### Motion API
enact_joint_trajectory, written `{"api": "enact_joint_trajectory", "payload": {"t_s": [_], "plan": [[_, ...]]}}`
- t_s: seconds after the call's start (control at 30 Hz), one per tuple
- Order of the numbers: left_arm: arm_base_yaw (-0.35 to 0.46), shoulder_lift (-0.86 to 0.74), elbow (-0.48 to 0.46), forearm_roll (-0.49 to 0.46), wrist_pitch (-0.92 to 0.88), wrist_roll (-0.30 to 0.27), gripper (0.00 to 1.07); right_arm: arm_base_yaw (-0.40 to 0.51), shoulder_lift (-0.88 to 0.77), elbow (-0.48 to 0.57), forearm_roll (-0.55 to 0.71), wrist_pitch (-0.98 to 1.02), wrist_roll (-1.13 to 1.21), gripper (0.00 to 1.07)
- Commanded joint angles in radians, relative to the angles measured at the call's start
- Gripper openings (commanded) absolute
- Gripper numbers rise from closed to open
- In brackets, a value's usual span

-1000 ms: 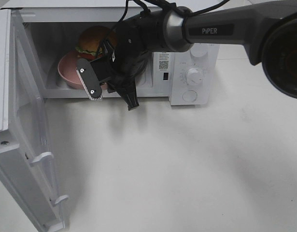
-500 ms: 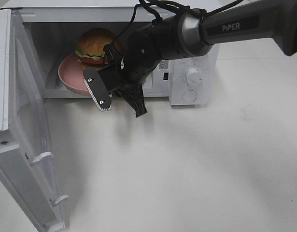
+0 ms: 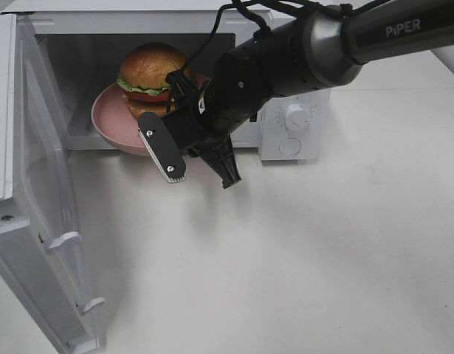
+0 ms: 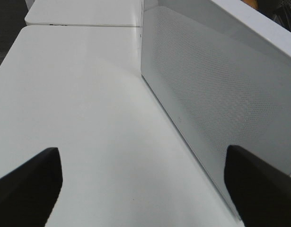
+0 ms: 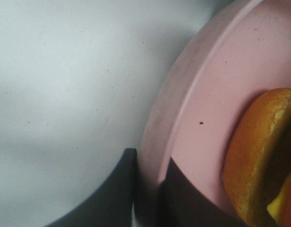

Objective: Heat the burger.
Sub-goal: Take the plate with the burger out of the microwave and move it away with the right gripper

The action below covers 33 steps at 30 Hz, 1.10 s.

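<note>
Plain white matte tabletop (image 3: 300, 251) fills most of the frame, boxy white microwave (image 3: 297, 114) upper left with its door swung open. Right gripper (image 5: 147, 198) is clamped on the round pink plate's (image 3: 112, 122) rim with the glossy golden-bun burger (image 3: 149, 74) on it; left gripper (image 4: 140, 182) has fingers wide apart

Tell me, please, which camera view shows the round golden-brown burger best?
The exterior high view: the round golden-brown burger shows nearly whole inside the white microwave. The right wrist view catches only its edge on the round pink plate; the left wrist view only a small bit at the top right.

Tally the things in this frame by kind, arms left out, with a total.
burger: 1
pink plate: 1
microwave: 1
Total: 3
</note>
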Motion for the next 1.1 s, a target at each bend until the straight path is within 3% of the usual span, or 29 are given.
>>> {"api": "enact_joint_trajectory", "payload": {"t_s": [0.03, 0.13, 0.2, 1.1], "plan": [[-0.001, -0.020, 0.004, -0.010, -0.012, -0.002, 0.87, 0.002, -0.078, 0.069, -0.016, -0.102, -0.018, 0.00], [-0.001, -0.020, 0.004, -0.010, -0.012, -0.002, 0.87, 0.002, -0.086, 0.082, -0.016, -0.105, -0.018, 0.00], [-0.001, -0.020, 0.004, -0.010, -0.012, -0.002, 0.87, 0.002, -0.126, 0.146, -0.017, -0.118, -0.018, 0.00], [-0.001, -0.020, 0.004, -0.010, -0.012, -0.002, 0.87, 0.002, -0.425, 0.548, -0.017, -0.207, -0.002, 0.00]]}}
